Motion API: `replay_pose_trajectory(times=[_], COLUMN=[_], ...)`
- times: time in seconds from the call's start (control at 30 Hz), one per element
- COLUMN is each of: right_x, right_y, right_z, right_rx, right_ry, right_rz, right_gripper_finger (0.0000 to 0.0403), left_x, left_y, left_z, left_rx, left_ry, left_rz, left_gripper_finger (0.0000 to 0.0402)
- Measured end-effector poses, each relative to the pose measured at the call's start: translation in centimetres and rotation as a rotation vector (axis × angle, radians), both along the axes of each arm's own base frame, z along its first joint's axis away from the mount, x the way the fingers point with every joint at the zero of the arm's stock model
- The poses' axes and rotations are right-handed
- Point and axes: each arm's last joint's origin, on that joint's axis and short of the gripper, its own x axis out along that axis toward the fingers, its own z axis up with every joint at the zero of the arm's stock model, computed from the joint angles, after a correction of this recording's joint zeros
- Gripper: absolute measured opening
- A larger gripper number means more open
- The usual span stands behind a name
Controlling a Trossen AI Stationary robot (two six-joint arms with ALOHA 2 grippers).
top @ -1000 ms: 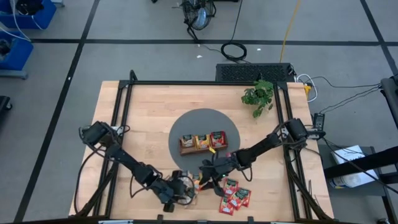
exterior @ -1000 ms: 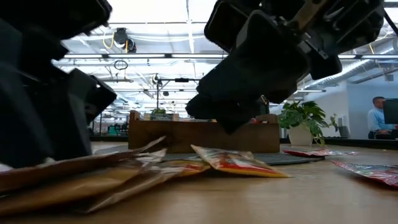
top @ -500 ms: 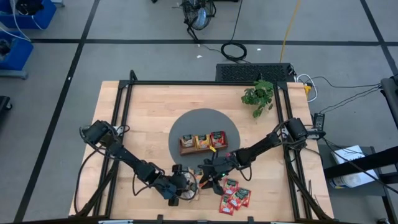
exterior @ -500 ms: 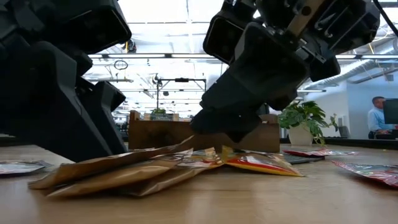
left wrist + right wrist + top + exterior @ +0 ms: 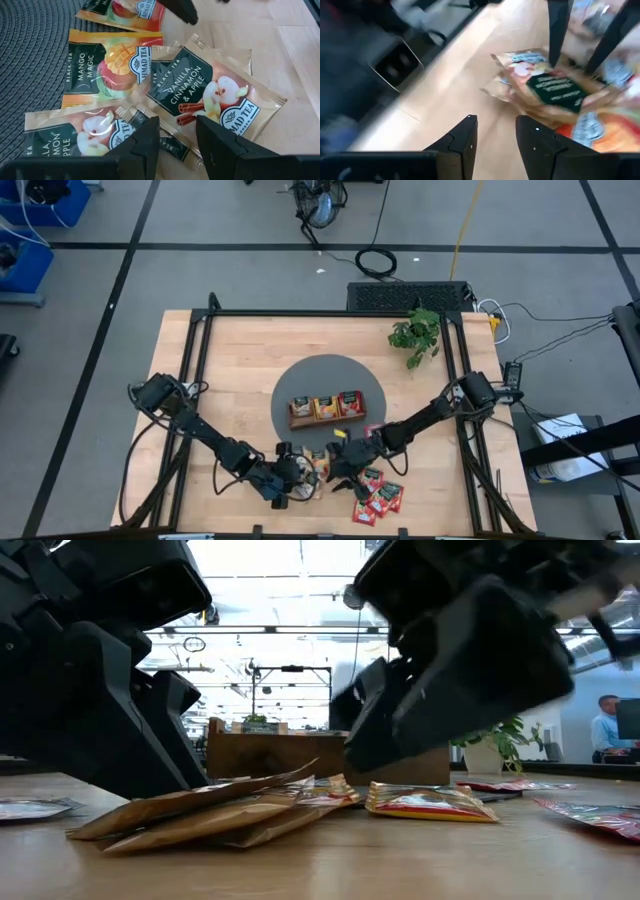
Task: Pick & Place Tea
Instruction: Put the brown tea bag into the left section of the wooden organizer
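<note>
Several tea sachets lie flat in a loose pile (image 5: 314, 468) near the table's near edge. The left wrist view shows a tan-and-green sachet (image 5: 210, 95), an orange one (image 5: 107, 65) and a second tan one (image 5: 70, 135) overlapping. More red sachets (image 5: 377, 496) lie to the right. My left gripper (image 5: 298, 472) is partly closed, low over the pile's left side, with its fingers (image 5: 150, 137) over the tan sachets. My right gripper (image 5: 336, 466) is open, just right of the pile and above it (image 5: 545, 85). The wooden tray (image 5: 327, 408) holds sachets. My left gripper stands with its fingertips low over the overlapping tan sachets (image 5: 175, 125), coming down at a slant from the table's left. I cannot tell whether it touches them.
The tray sits on a round grey mat (image 5: 300, 375) at the table's middle. A potted plant (image 5: 415, 332) stands at the far right. A black frame (image 5: 300, 313) runs around the tabletop. In the room behind, a person (image 5: 605, 725) stands far off.
My left gripper has moved toward the table's far side, and the tan sachets have slid that way with it. My right gripper has drawn back toward the near edge and come down a little. An orange sachet has slid right, out from under it.
</note>
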Motion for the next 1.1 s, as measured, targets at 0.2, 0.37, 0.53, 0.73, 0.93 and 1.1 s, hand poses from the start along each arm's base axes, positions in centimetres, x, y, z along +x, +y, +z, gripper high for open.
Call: replay_pose_trajectory(times=[0.2,0.37,0.53,0.73,0.93,1.1], right_x=[-0.8,-1.4,-1.3,-0.6,0.6,0.9], right_y=[2.0,2.9,3.1,3.5,3.8,3.8], right_z=[0.0,0.1,-0.1,-0.8,-1.0,-0.9], right_rx=[-0.418,-0.596,-0.606,-0.655,-0.705,-0.737], right_ry=[-0.227,-0.297,-0.324,-0.365,-0.369,-0.379], right_rz=[-0.090,-0.117,-0.075,-0.044,-0.040,-0.032], right_gripper_finger=[0.0120,0.0120,0.0120,0.0120,0.0120,0.0098], left_x=[0.0,0.1,0.3,0.5,0.5,0.5], left_y=[0.0,0.1,0.4,0.7,0.6,0.7], left_z=[0.0,0.0,0.0,0.0,0.1,0.0], left_rx=[-0.007,-0.007,-0.005,-0.007,-0.009,-0.006], left_ry=[0.000,-0.001,-0.002,-0.005,-0.009,-0.005], left_rz=[0.006,0.007,0.018,0.024,0.022,0.022], left_gripper_finger=[0.0133,0.0133,0.0133,0.0133,0.0133,0.0133])
